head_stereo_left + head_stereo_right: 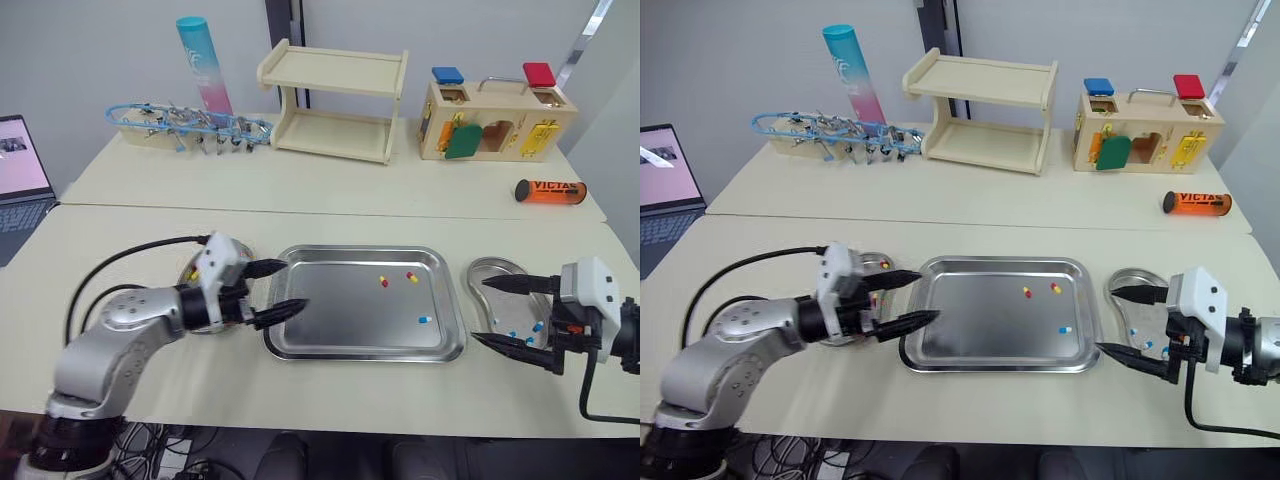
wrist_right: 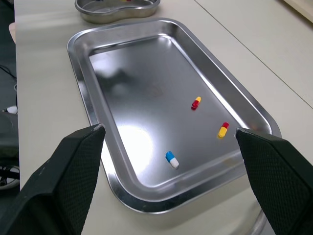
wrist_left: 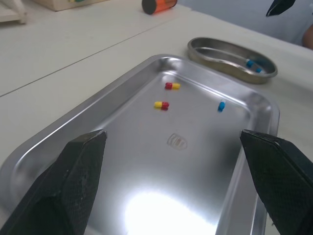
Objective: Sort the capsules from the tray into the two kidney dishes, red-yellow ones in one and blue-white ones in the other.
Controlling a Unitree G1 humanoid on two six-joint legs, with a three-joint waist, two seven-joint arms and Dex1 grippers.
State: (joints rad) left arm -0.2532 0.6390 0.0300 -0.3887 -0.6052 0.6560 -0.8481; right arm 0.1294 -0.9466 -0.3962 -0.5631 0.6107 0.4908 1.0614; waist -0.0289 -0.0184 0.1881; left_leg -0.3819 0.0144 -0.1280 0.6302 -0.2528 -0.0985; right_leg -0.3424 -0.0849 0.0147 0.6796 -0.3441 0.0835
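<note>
A steel tray (image 1: 340, 315) lies on the table between my grippers. In it are two red-yellow capsules (image 1: 383, 282) (image 1: 412, 277) and one blue-white capsule (image 1: 425, 320). My left gripper (image 1: 292, 287) is open, its fingers reaching over the tray's left rim. Behind it sits the left kidney dish (image 1: 876, 262), mostly hidden by the wrist, with red-yellow capsules in it. The right kidney dish (image 1: 495, 272) holds blue-white capsules (image 1: 537, 326). My right gripper (image 1: 480, 311) is open, low over that dish, pointing at the tray. Nothing is between either pair of fingers.
On the far table stand a wooden shelf (image 1: 335, 100), a wooden lock box (image 1: 495, 120), an orange tube (image 1: 550, 190), a blue-pink cylinder (image 1: 205, 65) and a rack of blue parts (image 1: 185, 125). A laptop (image 1: 20, 170) is at the far left.
</note>
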